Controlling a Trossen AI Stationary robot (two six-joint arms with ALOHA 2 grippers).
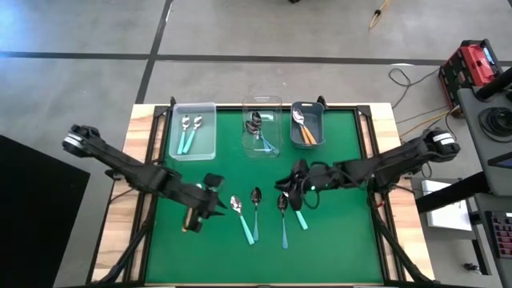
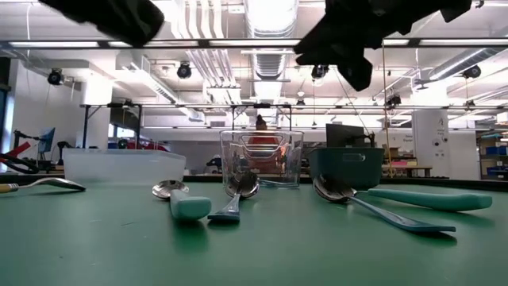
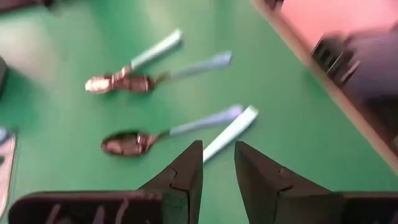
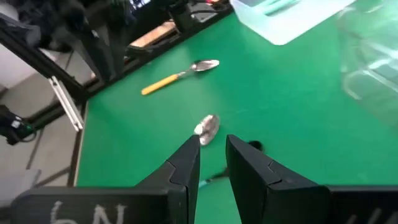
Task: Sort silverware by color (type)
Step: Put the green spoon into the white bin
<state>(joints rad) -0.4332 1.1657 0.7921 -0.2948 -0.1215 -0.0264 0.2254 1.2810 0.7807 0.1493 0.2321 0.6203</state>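
Note:
Several spoons lie flat on the green mat (image 1: 344, 240). A mint-teal one (image 1: 243, 218) and a blue-teal one (image 1: 256, 201) lie near the middle. Another blue-teal one (image 1: 283, 218) and a mint-teal one (image 1: 299, 214) lie to the right of them. An orange-handled spoon (image 4: 179, 74) lies at the left, below my left arm (image 1: 190, 223). My left gripper (image 3: 217, 163) hovers nearly closed and empty left of the spoons. My right gripper (image 4: 213, 149) is nearly closed above the mat, and a spoon bowl (image 4: 207, 127) shows just beyond its tips. Both grippers hang above the table in the low view.
Three bins stand along the far edge. A clear bin (image 1: 210, 148) on the left holds two mint-teal spoons, a clear bin (image 1: 276, 104) in the middle holds blue-teal spoons, and a grey bin (image 1: 320, 120) on the right holds orange-handled spoons. The wooden table edges (image 1: 136, 160) flank the mat.

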